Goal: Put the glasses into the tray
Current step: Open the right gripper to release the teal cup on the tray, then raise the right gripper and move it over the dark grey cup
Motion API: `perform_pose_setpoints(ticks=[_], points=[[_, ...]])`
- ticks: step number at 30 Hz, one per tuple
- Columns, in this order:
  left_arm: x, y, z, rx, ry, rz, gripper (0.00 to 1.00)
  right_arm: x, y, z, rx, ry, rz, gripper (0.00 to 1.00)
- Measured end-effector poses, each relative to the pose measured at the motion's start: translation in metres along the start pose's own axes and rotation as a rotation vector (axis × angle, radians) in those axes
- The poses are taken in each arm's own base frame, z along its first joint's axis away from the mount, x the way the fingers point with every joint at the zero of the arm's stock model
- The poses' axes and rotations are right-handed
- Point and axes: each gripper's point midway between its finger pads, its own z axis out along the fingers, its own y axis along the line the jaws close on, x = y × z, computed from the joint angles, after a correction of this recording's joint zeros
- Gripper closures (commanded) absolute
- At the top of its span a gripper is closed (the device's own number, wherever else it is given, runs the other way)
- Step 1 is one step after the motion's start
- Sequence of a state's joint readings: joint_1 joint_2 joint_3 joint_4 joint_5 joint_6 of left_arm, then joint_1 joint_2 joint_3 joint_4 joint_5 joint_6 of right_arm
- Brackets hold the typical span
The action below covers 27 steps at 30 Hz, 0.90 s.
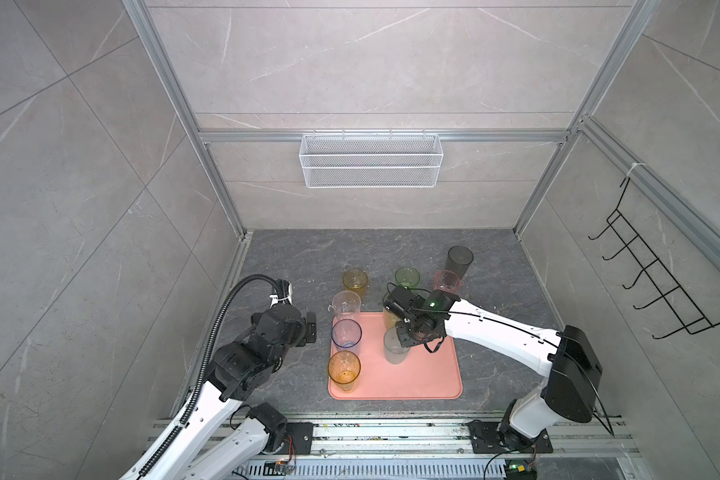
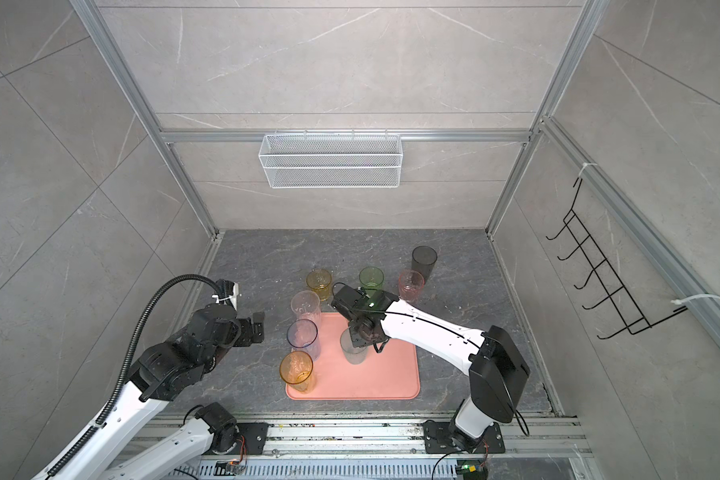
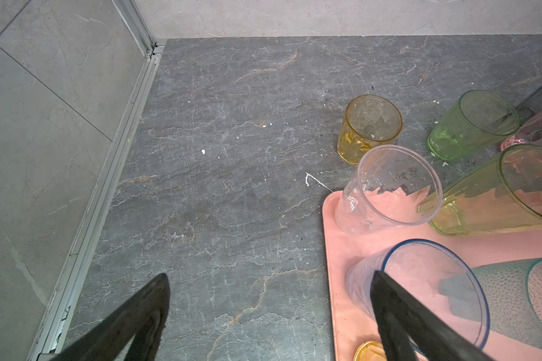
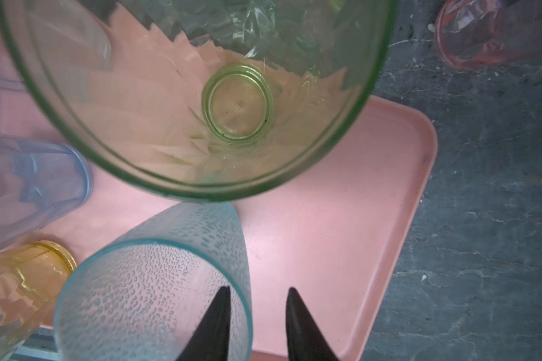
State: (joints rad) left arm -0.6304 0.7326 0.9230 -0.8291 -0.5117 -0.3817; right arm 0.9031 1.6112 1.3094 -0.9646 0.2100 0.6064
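A: Since the tray already holds five, which step is this?

B: Release, I'd judge. The right gripper, over the tray's middle, stands narrowly parted astride the wall of the teal glass and pinches nothing. The left gripper, beside the tray's left edge, gapes wide and empty.

A: Next?

B: Lift straight clear. Then fetch one from beyond the tray's far edge: the black glass, pink glass, short green glass or short amber glass.

A: Writing?

B: None legible. A faint mark on the clear glass is too blurred.

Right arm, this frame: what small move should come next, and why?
Probably lift the right pincer straight up. Its jaws stand apart astride the rim of the teal tumbler, which stands upright on the tray; the short green glass sits off it.
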Motion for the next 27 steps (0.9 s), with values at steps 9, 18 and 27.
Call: perform_pose_setpoints(ticks=[9,18,27], points=[[0.0,0.0,0.0,0.0,-0.001,-0.001,0.0,-0.029,-0.009,-0.043,0.009,-0.138,-0.007,0.62],[0.0,0.0,-0.001,0.001,-0.003,-0.001,0.0,-0.057,-0.04,-0.074,0.087,-0.259,0.003,0.55],[0.0,0.0,-0.002,0.005,-0.006,0.0,0.0,-0.09,-0.084,-0.095,0.133,-0.361,0.094,0.45]])
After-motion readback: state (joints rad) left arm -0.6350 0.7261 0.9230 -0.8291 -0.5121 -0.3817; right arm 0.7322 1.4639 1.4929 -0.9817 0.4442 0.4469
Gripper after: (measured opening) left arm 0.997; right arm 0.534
